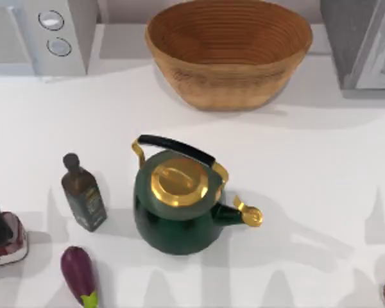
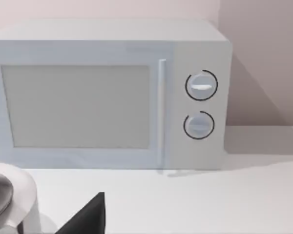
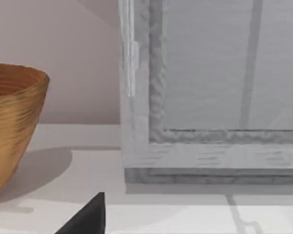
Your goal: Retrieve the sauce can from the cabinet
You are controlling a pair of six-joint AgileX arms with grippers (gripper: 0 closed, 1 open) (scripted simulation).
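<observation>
Jaws on both arms: opening cannot be told. Sauce can judged to sit inside pale grey glazed cabinet (image 3: 210,156) at back right of table, door apparently closed, contents obscured. Expected rigid, light, smooth-sided; best taken squarely across side wall at mid-height. Brown ribbed wooden bowl (image 1: 224,83) empty. Dark green round kettle (image 1: 179,221) capped by gold lid.
</observation>
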